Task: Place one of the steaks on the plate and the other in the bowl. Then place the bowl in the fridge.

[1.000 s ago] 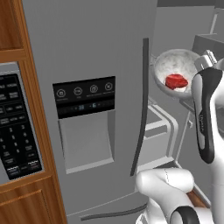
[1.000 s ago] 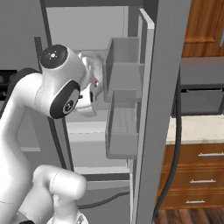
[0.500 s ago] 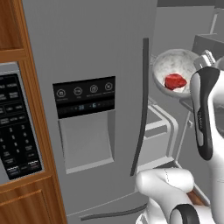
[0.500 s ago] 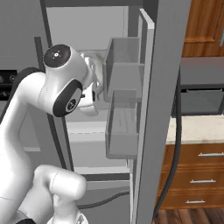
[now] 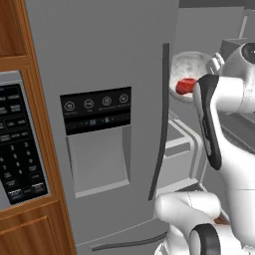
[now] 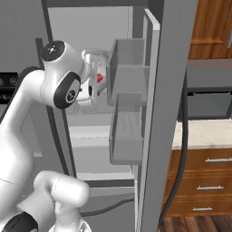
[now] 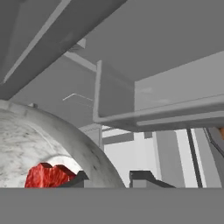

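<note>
Up in the left base view, the bowl (image 5: 191, 67) is seen tilted inside the open fridge (image 5: 109, 60), beside the closed left door's handle (image 5: 160, 114), with a steak (image 5: 186, 85) lying in it. In the right base view, the bowl (image 6: 96, 61) is held level with the upper door bin (image 6: 129, 74), partly hidden by the arm. In the hand view, the claw (image 7: 111, 180) is closed on the rim of the bowl (image 7: 65, 131), one finger inside and one outside, and the steak (image 7: 46, 176) is seen within.
</note>
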Tool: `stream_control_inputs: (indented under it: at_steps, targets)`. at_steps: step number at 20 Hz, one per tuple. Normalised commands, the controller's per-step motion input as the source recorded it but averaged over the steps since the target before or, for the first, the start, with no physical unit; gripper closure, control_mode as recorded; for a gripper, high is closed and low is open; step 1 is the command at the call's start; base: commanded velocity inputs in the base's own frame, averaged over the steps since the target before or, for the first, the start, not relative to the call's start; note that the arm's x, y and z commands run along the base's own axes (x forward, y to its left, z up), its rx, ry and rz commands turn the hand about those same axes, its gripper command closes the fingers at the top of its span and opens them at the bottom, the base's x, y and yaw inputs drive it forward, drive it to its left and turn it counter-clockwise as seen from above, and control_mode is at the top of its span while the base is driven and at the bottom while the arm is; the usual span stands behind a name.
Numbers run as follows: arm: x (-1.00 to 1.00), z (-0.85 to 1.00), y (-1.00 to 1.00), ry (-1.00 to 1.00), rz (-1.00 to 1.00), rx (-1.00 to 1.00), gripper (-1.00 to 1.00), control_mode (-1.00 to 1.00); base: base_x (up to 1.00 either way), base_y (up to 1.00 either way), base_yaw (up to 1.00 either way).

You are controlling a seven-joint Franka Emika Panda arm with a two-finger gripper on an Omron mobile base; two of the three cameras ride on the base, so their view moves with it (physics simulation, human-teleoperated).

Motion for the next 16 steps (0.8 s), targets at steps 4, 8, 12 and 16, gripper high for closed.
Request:
stream_control_inputs:
  at_steps: [4, 8, 12, 16]
  targets:
    - [0.61, 0.12, -0.05, 0.00, -0.05, 0.00, 1.00, -1.00, 0.00, 0.00, 0.00]
    - [0.56, 0.07, 0.00, 0.00, 0.00, 0.01, 1.00, -1.00, 0.00, 0.00, 0.00]
    - [0.41, 0.15, 0.00, 0.00, 0.00, 0.05, 1.00, -1.00, 0.00, 0.00, 0.00]
    - [0.43, 0.12, 0.00, 0.00, 0.00, 0.06, 1.00, -1.00, 0.00, 0.00, 0.00]
